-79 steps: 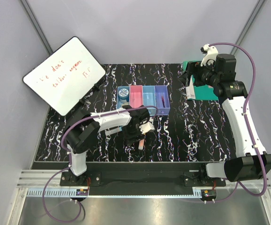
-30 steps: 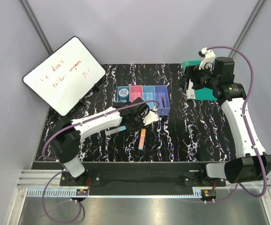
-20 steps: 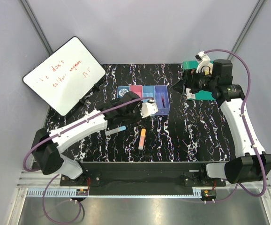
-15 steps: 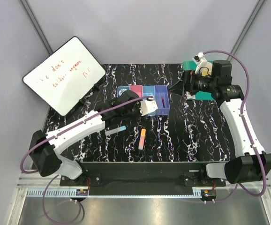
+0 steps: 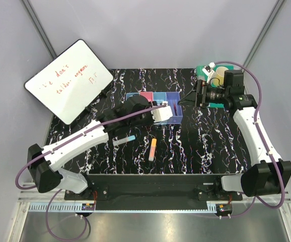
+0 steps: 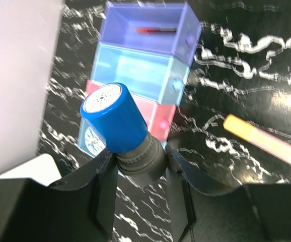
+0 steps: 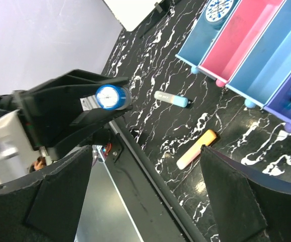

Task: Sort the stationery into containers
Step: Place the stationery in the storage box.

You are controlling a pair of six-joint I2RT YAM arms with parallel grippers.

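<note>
My left gripper (image 6: 140, 174) is shut on the grey cap of the blue round bottle (image 6: 116, 118) and holds it tilted in the air over the containers (image 6: 140, 73), near the pink bin (image 6: 160, 120). In the top view the left gripper (image 5: 154, 108) covers the bottle. A red pen (image 6: 155, 30) lies in the purple bin (image 6: 148, 20). The left light blue bin (image 7: 198, 38) holds a round blue-and-white item (image 7: 217, 9). On the table lie the orange-yellow bar (image 5: 153, 149) and the grey marker with a cyan tip (image 5: 124, 139). My right gripper (image 5: 188, 96) hangs open and empty just right of the bins.
A whiteboard (image 5: 70, 80) leans at the back left. The yellow mug (image 5: 217, 75) and the green book (image 5: 203, 69) sit at the back right behind my right arm. The table's near edge rail (image 7: 150, 186) runs along the front of the table.
My left arm has carried the blue bottle from the table's middle back and right to above the bins. My right gripper has swung left from over the green book toward the bins.
</note>
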